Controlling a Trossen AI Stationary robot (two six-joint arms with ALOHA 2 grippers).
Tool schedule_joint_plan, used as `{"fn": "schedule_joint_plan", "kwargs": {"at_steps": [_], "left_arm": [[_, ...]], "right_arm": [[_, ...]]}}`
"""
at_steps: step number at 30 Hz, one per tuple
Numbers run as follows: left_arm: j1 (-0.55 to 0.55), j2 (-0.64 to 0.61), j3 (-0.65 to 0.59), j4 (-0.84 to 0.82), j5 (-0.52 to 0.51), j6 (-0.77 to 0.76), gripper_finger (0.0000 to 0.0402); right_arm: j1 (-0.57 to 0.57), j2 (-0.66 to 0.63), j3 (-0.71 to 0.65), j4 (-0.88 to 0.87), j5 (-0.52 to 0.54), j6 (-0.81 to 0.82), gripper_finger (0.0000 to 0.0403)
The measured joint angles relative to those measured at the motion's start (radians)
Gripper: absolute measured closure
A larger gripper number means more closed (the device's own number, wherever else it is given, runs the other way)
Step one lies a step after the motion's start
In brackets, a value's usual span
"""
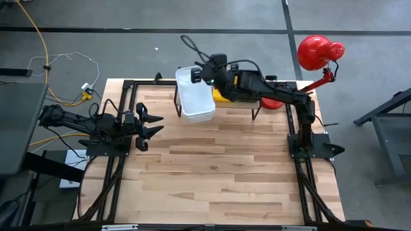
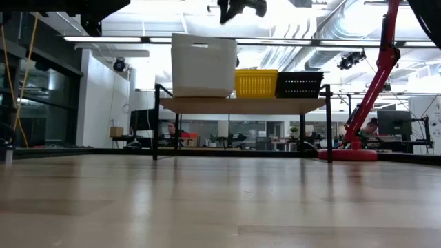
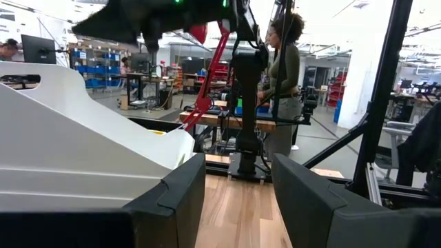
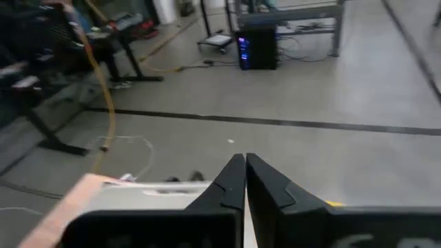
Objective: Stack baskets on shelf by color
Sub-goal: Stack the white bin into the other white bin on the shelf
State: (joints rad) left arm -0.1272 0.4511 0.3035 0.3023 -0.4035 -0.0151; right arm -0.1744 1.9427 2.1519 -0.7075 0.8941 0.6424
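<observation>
A stack of white baskets [image 1: 196, 97] [image 2: 203, 65] stands on the left end of the shelf [image 2: 241, 105]. A yellow basket [image 2: 256, 83] sits beside it, then a black one [image 2: 298, 84]. In the high view the right arm covers most of the yellow basket [image 1: 221, 96] and all of the black one. My right gripper [image 1: 194, 76] [image 2: 238, 8] [image 4: 244, 172] is shut and hovers above the far side of the white stack, clear of it. My left gripper [image 1: 154, 125] [image 3: 238, 186] waits open at the table's left side, fingers pointing right; the white stack [image 3: 69, 145] shows in its wrist view.
A red lamp [image 1: 318, 51] stands at the far right corner, its base [image 2: 348, 153] on the table beside the shelf's right legs. The near half of the wooden table [image 1: 218, 173] is bare wood. A person [image 3: 284, 76] stands in the room beyond the table.
</observation>
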Motion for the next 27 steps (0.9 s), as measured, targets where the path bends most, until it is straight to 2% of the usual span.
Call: {"fn": "schedule_joint_plan", "kwargs": {"at_steps": [7,10,13,17,23,27], "left_arm": [[0.000,0.000,0.000,-0.007,0.000,0.000,0.0245],[0.000,0.000,0.000,-0.011,0.000,0.000,0.0245],[0.000,0.000,0.000,-0.013,0.000,-0.006,0.0245],[0.000,0.000,0.000,-0.015,0.000,-0.008,0.0245],[0.000,0.000,0.000,-0.015,-0.001,-0.011,0.0245],[0.000,0.000,0.000,-0.024,-0.001,-0.033,0.0245]], "right_arm": [[0.006,-0.002,0.076,-0.042,-0.146,-0.106,0.0399],[0.010,-0.001,0.076,-0.147,-0.211,-0.105,0.0396],[0.004,-0.001,0.075,-0.256,-0.220,-0.059,0.0383],[0.005,-0.001,0.073,-0.350,-0.218,-0.038,0.0337],[-0.004,0.009,-0.043,-0.239,-0.222,-0.040,0.0246],[-0.038,0.010,-0.112,-0.203,-0.225,-0.031,0.0217]]}}
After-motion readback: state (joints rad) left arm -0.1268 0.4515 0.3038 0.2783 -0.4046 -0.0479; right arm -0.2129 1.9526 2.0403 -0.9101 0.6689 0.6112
